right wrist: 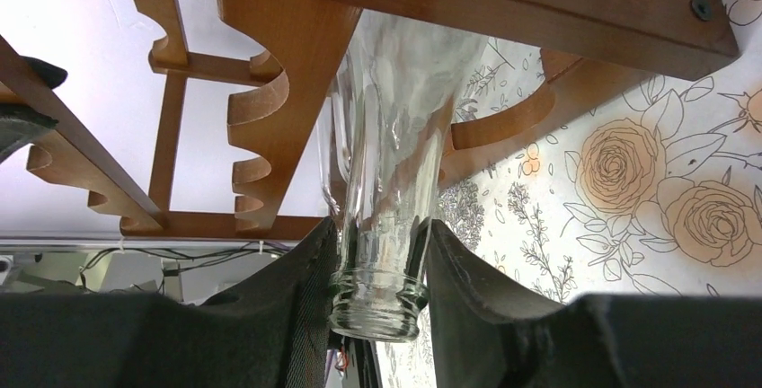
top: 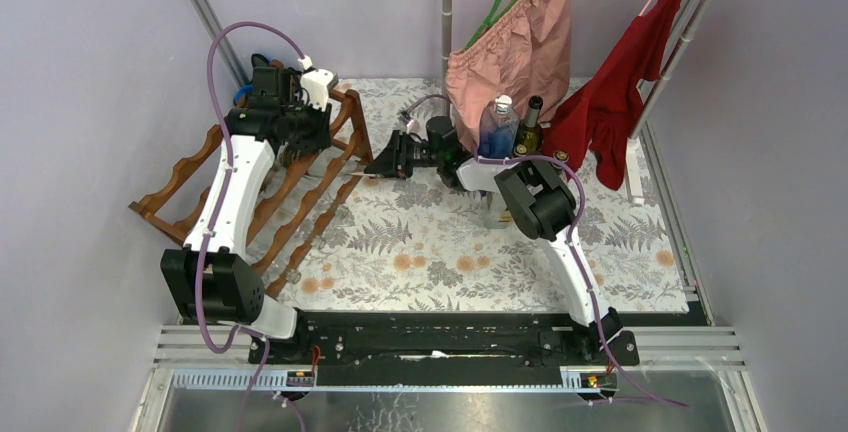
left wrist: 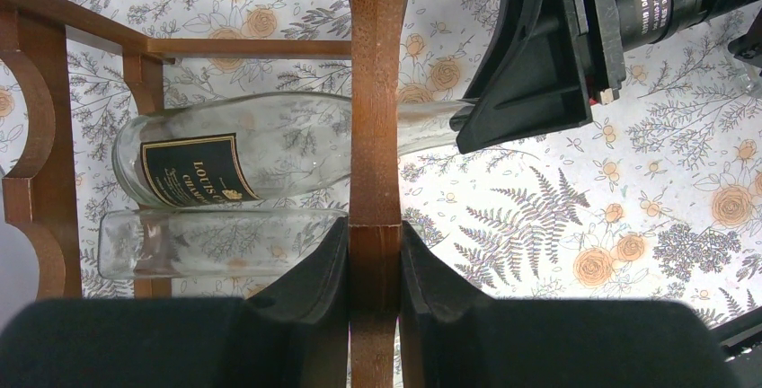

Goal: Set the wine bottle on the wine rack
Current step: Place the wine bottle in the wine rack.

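The wine rack [top: 300,197], reddish-brown wood with scalloped rails, stands tilted at the table's left. My left gripper [left wrist: 374,237] is shut on one of the wine rack's [left wrist: 376,92] level rails. A clear wine bottle [left wrist: 270,145] with a black label lies on its side inside the frame, its neck pointing right. My right gripper [right wrist: 379,237] is shut on that wine bottle's neck [right wrist: 386,163], just above the lip, in front of the wine rack [right wrist: 270,92]. In the top view, my right gripper [top: 385,164] reaches left to the rack's edge. A second clear bottle [left wrist: 216,242] lies beside the first.
A blue-tinted clear bottle [top: 497,124] and a dark green bottle [top: 530,127] stand behind my right arm. A pink garment [top: 515,42] and a red one [top: 620,92] hang at the back. A floral cloth [top: 480,252] covers the table.
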Controlling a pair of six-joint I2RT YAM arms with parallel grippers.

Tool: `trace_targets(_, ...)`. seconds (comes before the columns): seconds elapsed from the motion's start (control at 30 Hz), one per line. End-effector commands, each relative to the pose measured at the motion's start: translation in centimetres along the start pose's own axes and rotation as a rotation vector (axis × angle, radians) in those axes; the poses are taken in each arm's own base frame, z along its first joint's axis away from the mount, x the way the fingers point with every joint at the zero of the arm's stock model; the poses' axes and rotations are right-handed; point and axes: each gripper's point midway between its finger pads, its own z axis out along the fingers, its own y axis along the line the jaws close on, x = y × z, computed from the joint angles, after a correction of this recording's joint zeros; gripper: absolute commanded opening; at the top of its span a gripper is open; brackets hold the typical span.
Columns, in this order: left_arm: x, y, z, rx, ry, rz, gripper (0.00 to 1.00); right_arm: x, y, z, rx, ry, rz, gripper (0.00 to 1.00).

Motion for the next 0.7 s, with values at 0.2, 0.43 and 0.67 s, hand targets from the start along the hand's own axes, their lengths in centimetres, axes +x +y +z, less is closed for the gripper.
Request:
trace_targets(0.2, 3.0, -2.7, -0.3, 0.106, 0.116, -0.093, 0.13, -2.8, 8.1, -0.6, -0.149, -0.071, -0.206, 0.0)
trace_targets(0.43, 3.1, -2.6, -0.2, 0.103, 0.12, -0.094, 0.13, -3.7, 9.0, -1.0, -0.223, -0.166, -0.044, 0.0)
trace_targets(0.67, 3.0, -2.6, -0.2, 0.102, 0.117, -0.093, 0.13, -4.2, 10.2, -0.9, -0.278, -0.186, -0.037, 0.0)
